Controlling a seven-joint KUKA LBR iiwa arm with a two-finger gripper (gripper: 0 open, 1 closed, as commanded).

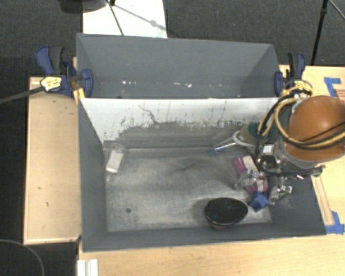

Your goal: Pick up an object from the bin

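Directly at the gripper (265, 190), in the rt front part of the bin (93, 171), a small cluster of loose bits is seen. A purple-pink piece (242, 166), blocky and matte, is lying at the gripper's left side, touching or nearly touching it; which one cannot be told. A blue piece (259, 202), small and angular, prob. plastic, is found just below the gripper, toward the front wall. Whether either is actually gripped cannot be made out, and the gripper's state, released or clenched, cannot be told: the mechanism is seen from above w/ its working end hidden among the bits.

Just beside the blue piece, to the left, a black disc (225, 211) is set flat on the floor nr the front wall: rounded, oval in outline, dull w/ a faint sheen. Behind the cluster, against the back slope, a scoop-like item (239, 138) w/ a pale rounded bowl and a thin bluish handle is laid. Well apart, at the far left, a clear tube-like item (114, 158) is resting, translucent and short.

The bin's floor is grey metal, scuffed and speckled; the back wall is pale and scratched. Above the gripper, a smooth domed orange cover (319, 125) is mounted on the wrist, w/ yellow and black cables (274, 121) looped round it.
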